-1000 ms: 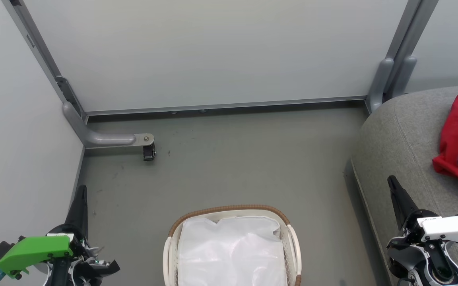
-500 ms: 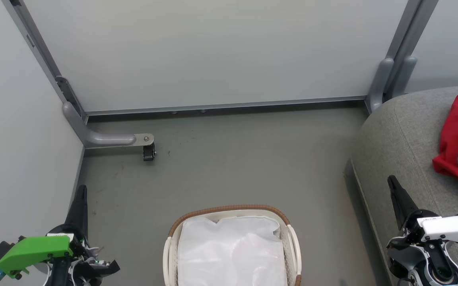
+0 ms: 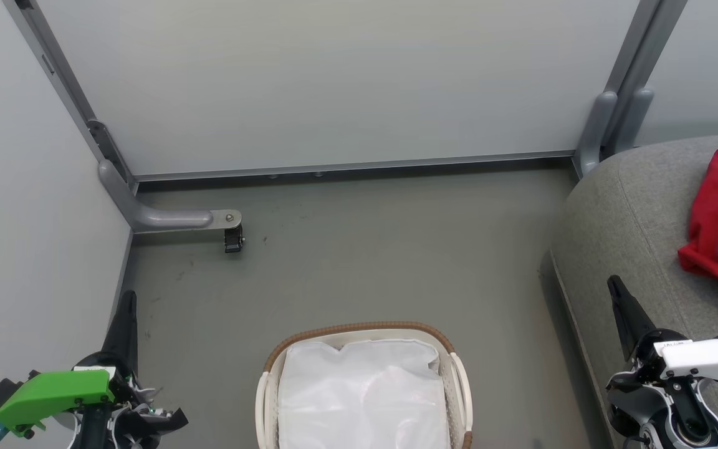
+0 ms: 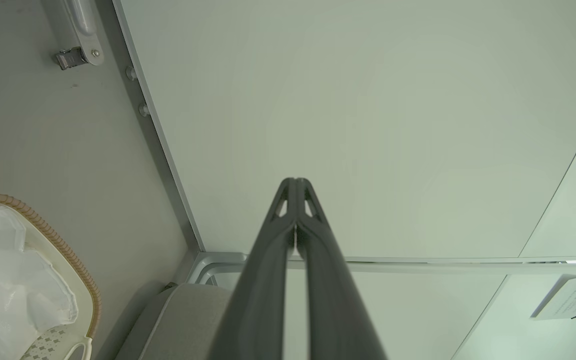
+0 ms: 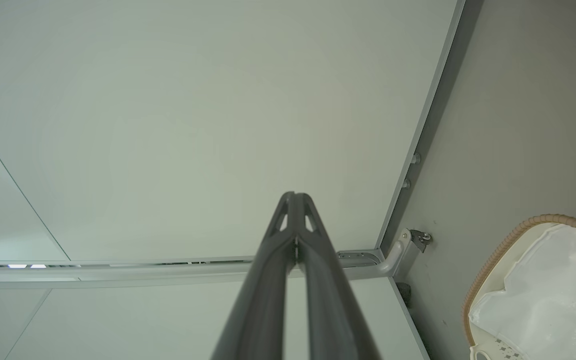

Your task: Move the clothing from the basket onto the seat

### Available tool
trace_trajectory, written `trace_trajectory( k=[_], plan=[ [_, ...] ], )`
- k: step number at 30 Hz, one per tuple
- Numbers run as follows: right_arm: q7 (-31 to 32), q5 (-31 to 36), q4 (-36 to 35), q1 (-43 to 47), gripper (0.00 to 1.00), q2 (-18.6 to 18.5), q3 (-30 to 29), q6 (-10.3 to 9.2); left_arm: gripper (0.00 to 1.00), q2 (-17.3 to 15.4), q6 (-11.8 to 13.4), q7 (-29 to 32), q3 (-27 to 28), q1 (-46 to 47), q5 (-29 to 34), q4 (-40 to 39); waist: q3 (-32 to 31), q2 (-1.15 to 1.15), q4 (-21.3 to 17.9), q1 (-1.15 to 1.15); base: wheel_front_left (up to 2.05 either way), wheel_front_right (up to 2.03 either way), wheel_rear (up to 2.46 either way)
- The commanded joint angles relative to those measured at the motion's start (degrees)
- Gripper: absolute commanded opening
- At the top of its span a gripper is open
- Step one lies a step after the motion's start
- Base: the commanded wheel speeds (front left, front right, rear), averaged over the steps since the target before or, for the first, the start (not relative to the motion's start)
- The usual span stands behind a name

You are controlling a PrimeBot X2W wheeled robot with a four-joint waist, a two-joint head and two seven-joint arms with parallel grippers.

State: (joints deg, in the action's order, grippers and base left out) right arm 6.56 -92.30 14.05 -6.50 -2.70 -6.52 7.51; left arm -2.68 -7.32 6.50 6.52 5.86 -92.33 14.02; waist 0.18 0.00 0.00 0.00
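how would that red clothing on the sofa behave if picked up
The red clothing lies crumpled in folds on the sofa, so probably floppy, draping when lifted. It looks thin, so likely light. Pushed, it would probably bunch up.

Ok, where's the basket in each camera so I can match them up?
Head view: basket at bottom centre.
Left wrist view: basket at lower left.
Right wrist view: basket at lower right.
Shared landmark: the grey caster foot, seen in all three views.
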Motion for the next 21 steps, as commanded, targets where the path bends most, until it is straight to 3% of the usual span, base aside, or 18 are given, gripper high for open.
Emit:
trace_trajectory(
  k=[1, 21],
  plan=[
    [0.2, -0.2, -0.2, 0.6, 0.0, -0.3, -0.1, -0.04, 0.0, -0.4, -0.3, 0.3, 0.1, 0.7, -0.2, -0.1, 0.0, 0.0, 0.0, 0.0, 0.0, 0.0, 0.0],
    [0.2, -0.2, -0.2, 0.6, 0.0, -0.3, -0.1, -0.04, 0.0, -0.4, -0.3, 0.3, 0.1, 0.7, -0.2, -0.1, 0.0, 0.0, 0.0, 0.0, 0.0, 0.0, 0.0]
  ],
)
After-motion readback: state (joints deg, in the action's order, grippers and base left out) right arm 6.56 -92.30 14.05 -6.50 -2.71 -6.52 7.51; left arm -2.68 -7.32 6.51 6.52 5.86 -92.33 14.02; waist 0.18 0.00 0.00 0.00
